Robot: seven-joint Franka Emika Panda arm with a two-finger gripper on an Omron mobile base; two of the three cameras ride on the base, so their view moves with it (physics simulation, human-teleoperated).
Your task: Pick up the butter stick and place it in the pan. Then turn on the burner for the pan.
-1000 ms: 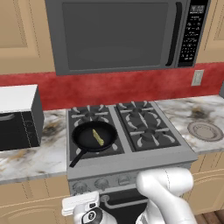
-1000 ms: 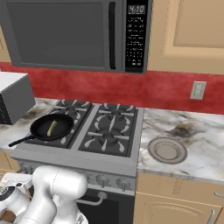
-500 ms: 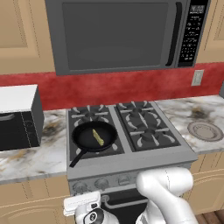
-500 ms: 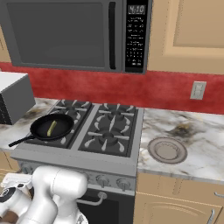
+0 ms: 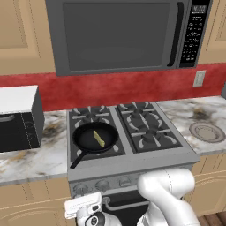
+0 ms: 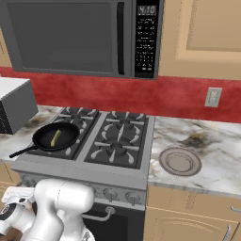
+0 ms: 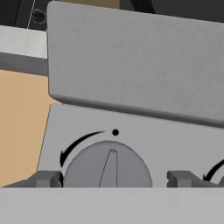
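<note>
The pale yellow butter stick (image 5: 99, 138) (image 6: 55, 137) lies inside the black pan (image 5: 84, 140) (image 6: 68, 134), which sits on the stove's front-left burner. The pan hides that burner's cap, and only grate prongs (image 5: 115, 150) show around it. The pan's handle points toward the front left. My hand (image 5: 86, 209) hangs low in front of the stove's control panel. In the hand view my gripper (image 7: 116, 178) is open. Its fingertips (image 7: 46, 178) stand on either side of a round grey knob (image 7: 108, 168) without touching it. The knob's pointer aims up toward a black dot.
A black and white appliance (image 5: 17, 119) stands on the left counter. A flat grey plate (image 5: 206, 131) (image 6: 180, 161) lies on the right counter. A microwave (image 5: 119, 35) hangs above the stove. More knobs (image 6: 110, 194) line the stove front above the oven handle.
My hand has stayed low at the stove front with barely any shift. The pan and the butter stick lie as before.
</note>
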